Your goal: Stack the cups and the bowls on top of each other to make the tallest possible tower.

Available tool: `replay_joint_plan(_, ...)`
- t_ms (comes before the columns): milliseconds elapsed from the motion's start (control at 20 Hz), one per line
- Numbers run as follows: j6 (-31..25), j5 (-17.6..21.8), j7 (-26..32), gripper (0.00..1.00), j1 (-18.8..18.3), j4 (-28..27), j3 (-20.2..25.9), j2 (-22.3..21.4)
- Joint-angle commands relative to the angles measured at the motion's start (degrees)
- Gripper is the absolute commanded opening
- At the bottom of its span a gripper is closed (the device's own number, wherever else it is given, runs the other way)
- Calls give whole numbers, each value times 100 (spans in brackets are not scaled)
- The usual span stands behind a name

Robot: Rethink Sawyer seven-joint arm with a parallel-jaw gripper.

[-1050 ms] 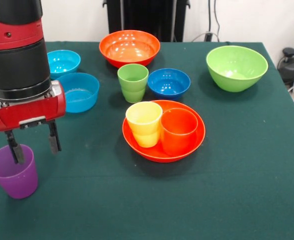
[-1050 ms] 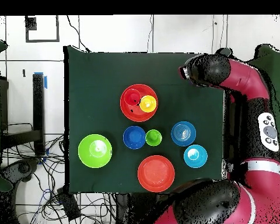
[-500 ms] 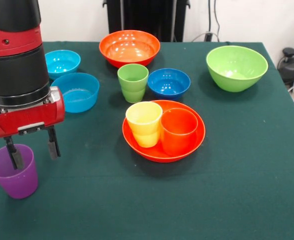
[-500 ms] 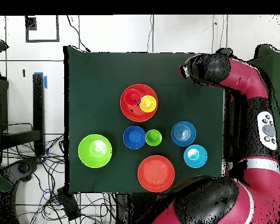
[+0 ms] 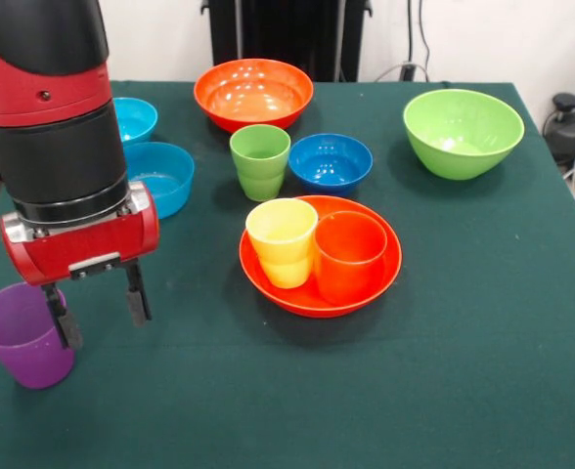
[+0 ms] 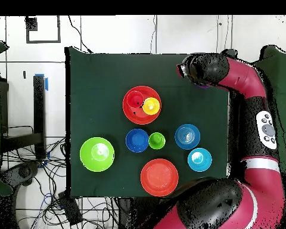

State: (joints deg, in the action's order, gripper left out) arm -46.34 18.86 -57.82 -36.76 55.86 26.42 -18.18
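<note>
The purple cup (image 5: 16, 337) stands upright near the front left corner of the table. My gripper (image 5: 100, 315) hangs open just to its right; one finger (image 5: 65, 327) overlaps the cup's right rim and nothing sits between the fingers. The yellow cup (image 5: 283, 239) and orange cup (image 5: 349, 256) stand side by side in a large orange bowl (image 5: 385, 283). The green cup (image 5: 260, 161) stands beside the dark blue bowl (image 5: 331, 161). Further back are the other orange bowl (image 5: 253, 93), the lime green bowl (image 5: 462, 132) and two light blue bowls (image 5: 165, 176) (image 5: 136, 115). In the overhead view the arm (image 6: 205, 68) hides the purple cup.
The dark green cloth (image 5: 415, 391) covers the whole table. Cables and a black stand lie beyond the far edge. The arm's wide body (image 5: 63, 147) partly covers the two light blue bowls.
My gripper has shifted right and slightly toward the camera; its left finger went from over the opening of the purple cup to the cup's right rim. The cup stayed put.
</note>
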Motion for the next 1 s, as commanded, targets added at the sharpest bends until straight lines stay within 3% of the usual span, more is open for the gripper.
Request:
replay_joint_plan(50,191,393,793,100,166,-267,309,37)
replay_joint_plan(750,-362,444,695,100,648,-980,202,138)
replay_joint_plan(950,-339,493,617,100,636,-910,15,28)
replay_joint_plan(1000,-224,456,706,100,425,-600,-27,-163)
